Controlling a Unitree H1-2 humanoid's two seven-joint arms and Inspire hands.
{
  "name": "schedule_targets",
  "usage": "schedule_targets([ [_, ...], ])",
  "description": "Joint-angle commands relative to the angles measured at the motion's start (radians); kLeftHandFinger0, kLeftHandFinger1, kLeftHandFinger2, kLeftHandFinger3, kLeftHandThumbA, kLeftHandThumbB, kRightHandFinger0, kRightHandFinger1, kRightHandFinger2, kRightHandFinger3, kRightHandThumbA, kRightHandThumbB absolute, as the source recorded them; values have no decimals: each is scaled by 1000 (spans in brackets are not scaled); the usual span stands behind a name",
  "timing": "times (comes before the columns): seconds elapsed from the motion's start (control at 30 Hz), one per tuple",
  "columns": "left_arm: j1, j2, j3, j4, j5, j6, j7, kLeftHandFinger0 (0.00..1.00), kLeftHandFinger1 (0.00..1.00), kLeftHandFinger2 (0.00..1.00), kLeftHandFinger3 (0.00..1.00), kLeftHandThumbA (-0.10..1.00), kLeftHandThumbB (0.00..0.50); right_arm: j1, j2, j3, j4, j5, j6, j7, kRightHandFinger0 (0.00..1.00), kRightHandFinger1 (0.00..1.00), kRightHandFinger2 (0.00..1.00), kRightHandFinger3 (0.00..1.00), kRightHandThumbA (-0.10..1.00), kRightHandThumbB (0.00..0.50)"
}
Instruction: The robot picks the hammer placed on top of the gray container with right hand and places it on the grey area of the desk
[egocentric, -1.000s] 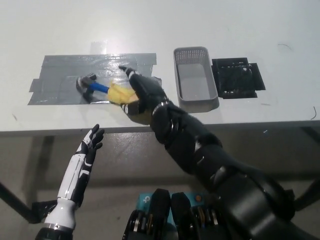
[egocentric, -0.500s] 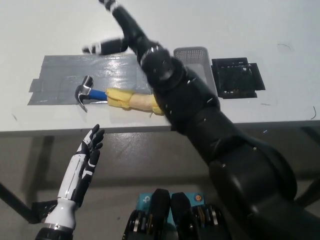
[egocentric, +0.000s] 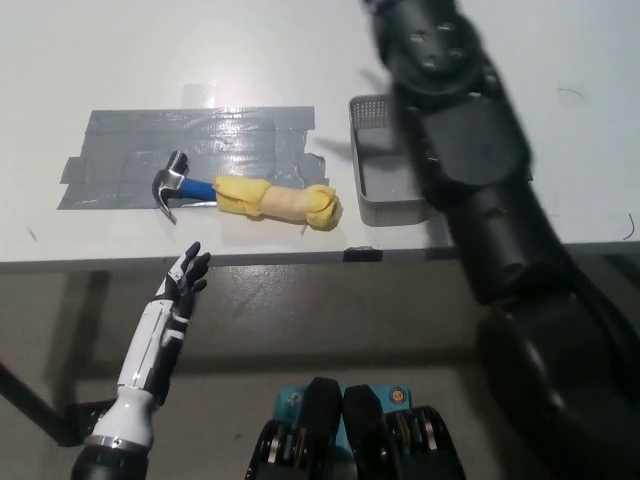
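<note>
Both arms extend forward: black right arm (egocentric: 470, 150), white left hand (egocentric: 183, 285).

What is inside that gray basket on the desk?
The visible part of the gray basket looks empty, only its bare floor showing. The black right arm crosses over its right side, so whatever lies there is hidden.

My black right arm (egocentric: 470, 150) blurs upward past the top edge, hand unseen, and it covers the gray container's (egocentric: 385, 195) right side.
</note>
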Motion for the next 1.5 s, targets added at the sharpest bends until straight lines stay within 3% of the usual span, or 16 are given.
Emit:
schedule_targets([
  [0.0,-97,1,11,-8,-47,-29,-7,1000,1000,1000,1000,1000,15,301,-246,-28,-1124,195,234,180,1000,1000,1000,1000,892,327],
  [0.03,-99,0,10,-5,-48,-31,-7,1000,1000,1000,1000,1000,10,329,-243,-26,-1154,198,232,173,1000,1000,1000,1000,891,336],
  [0.1,-105,7,11,8,-52,-26,-14,1000,1000,1000,1000,1000,39,462,-224,-12,-1253,174,192,152,1000,1000,1000,1000,958,343],
  [0.13,-111,10,13,16,-55,-23,-16,1000,1000,1000,1000,1000,59,501,-218,-7,-1274,192,191,146,1000,1000,1000,1000,937,341],
  [0.17,-116,15,14,26,-54,-19,-18,1000,1000,1000,1000,1000,72,580,-207,5,-1314,219,204,137,1000,1000,1000,1000,927,315],
  [0.4,-99,3,8,48,-56,-25,-18,1000,1000,1000,1000,1000,73,794,-195,35,-1333,185,195,129,1000,1000,1000,1000,989,286],
  [0.57,-58,0,6,48,-55,-39,-17,1000,1000,1000,1000,1000,65,939,-191,39,-1125,21,-8,95,1000,1000,1000,1000,1000,196],
  [0.63,-40,-3,2,41,-52,-39,-17,1000,1000,1000,1000,1000,62,969,-183,47,-995,-7,-109,68,1000,1000,1000,1000,993,173],
  [0.7,-19,-3,1,40,-49,-50,-15,1000,1000,1000,1000,1000,59,1011,-142,55,-869,14,-143,38,1000,1000,1000,1000,952,152],
  [0.73,-14,-2,1,40,-53,-51,-17,1000,1000,1000,1000,1000,56,1023,-127,60,-827,22,-148,28,1000,1000,1000,1000,975,158],
  [0.8,-11,1,3,40,-59,-46,-19,1000,1000,1000,1000,1000,49,1029,-121,72,-763,22,-146,25,1000,1000,1000,1000,1000,220],
  [0.83,-10,3,3,41,-58,-46,-19,1000,1000,1000,1000,1000,49,1031,-122,77,-750,25,-145,27,1000,1000,1000,1000,1000,222],
  [0.9,5,2,3,31,-50,-31,-12,1000,1000,1000,1000,1000,81,1047,-131,101,-652,44,-138,54,1000,1000,1000,1000,1000,246],
  [1.1,44,-1,-1,38,-50,-44,-10,1000,1000,1000,1000,1000,60,1078,-135,120,-585,97,-107,85,1000,1000,1000,1000,1000,234],
  [1.23,78,1,1,37,-50,-57,-6,1000,1000,1000,1000,1000,56,1099,-144,133,-553,123,-92,114,1000,1000,1000,1000,1000,172],
  [1.47,132,1,-6,42,-50,-78,-10,1000,1000,1000,1000,1000,52,1165,-147,159,-573,121,-74,132,1000,1000,1000,1000,1000,214],
])
